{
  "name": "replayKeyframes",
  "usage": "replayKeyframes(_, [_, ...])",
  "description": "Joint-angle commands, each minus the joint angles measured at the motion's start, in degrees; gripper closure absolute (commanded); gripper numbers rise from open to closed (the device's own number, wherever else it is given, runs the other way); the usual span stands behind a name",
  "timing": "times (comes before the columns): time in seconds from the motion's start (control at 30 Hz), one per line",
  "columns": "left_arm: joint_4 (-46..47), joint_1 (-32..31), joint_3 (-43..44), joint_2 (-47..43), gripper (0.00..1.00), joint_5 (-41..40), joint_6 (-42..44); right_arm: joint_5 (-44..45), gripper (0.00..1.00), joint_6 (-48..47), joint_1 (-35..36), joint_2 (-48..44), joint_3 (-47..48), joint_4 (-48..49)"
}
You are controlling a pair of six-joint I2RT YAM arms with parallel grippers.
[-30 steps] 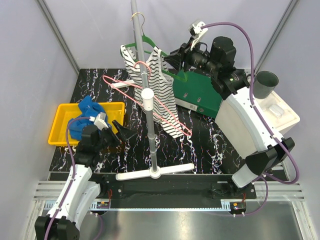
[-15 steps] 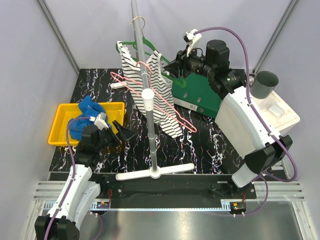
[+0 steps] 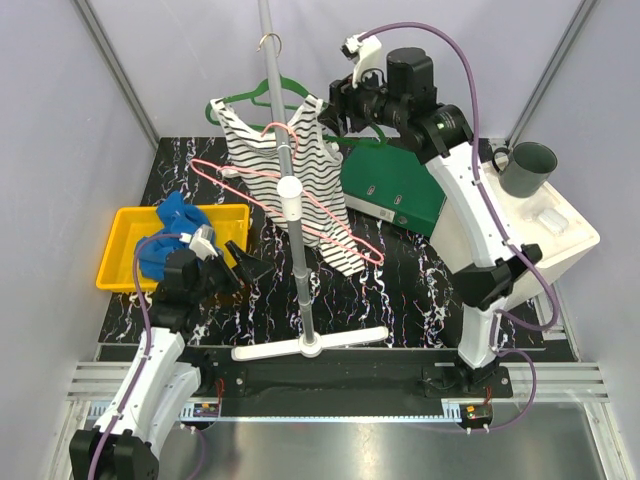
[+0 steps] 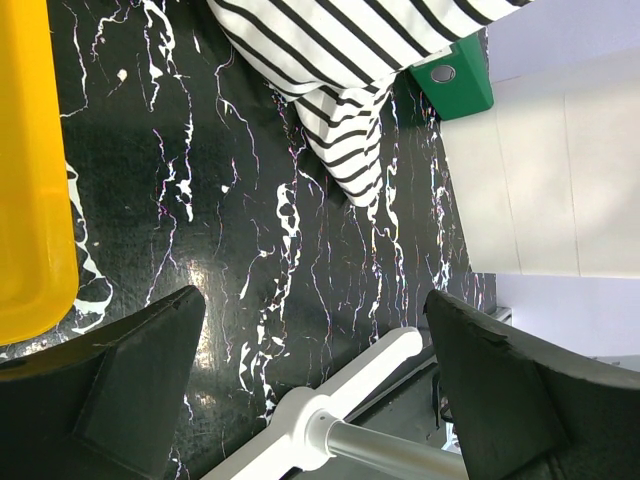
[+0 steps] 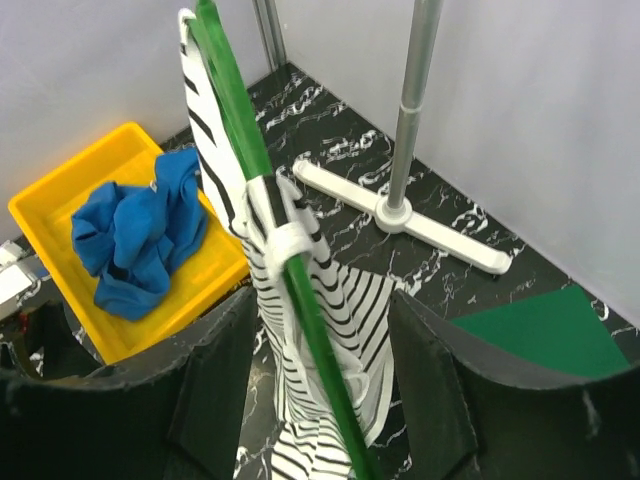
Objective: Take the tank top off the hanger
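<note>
While the left arm is kept folded low beside the yellow tray [image 3: 120,225], the left hand [image 3: 252,262] is held spread wide just above the bench [image 3: 420,270], unchanged from a second ago. At the pole [image 3: 300,260], the striped tank top [image 3: 300,170] is hung on the green hanger [image 3: 240,100], and both have been swung leftward. The right arm has been drawn left. The right hand [image 3: 335,110] is set astride the hanger's right shoulder, its fingers parted, neither seen pressing the fabric.
</note>
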Motion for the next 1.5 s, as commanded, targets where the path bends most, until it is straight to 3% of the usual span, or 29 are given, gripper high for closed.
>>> replayKeyframes(0.0, [1.99,-0.2,1.42,-0.67,0.04,1.22,0.79,1.98,0.38,-2.32,1.49,3.83,7.54,-7.54])
replayKeyframes(0.13, [0.85,-0.11,2.21,-0.76,0.04,1.05,1.23,1.72,0.46,-3.72,2.1,5.07,9.48,-7.54])
replayKeyframes(0.37, [-0.47,-0.11,2.83,-1.2,0.05,0.43,1.58,1.1,0.92,-6.97,2.37,7.35,12.46,-7.28])
replayKeyframes(0.43, [-0.82,-0.2,2.91,-1.38,0.05,0.43,1.67,0.66,0.99,-7.41,2.37,7.97,12.99,-7.28])
replayKeyframes(0.73, [-2.67,-0.11,4.67,-1.46,0.05,-0.62,1.32,-1.36,1.0,-7.16,2.37,4.73,9.49,-1.49])
replayKeyframes(1.07, [-4.69,-0.02,4.85,-1.64,0.05,-3.78,-0.52,-2.15,1.0,2.06,2.37,-8.1,-6.25,14.33])
replayKeyframes(1.23, [-3.9,0.16,5.02,-1.29,0.05,-4.05,-2.02,-3.03,1.0,4.18,2.37,-11.01,-9.76,16.54])
replayKeyframes(1.47, [-2.14,0.51,6.78,0.29,0.05,-3.7,-3.43,3.37,1.0,6.82,2.19,-18.2,-19.86,16.8])
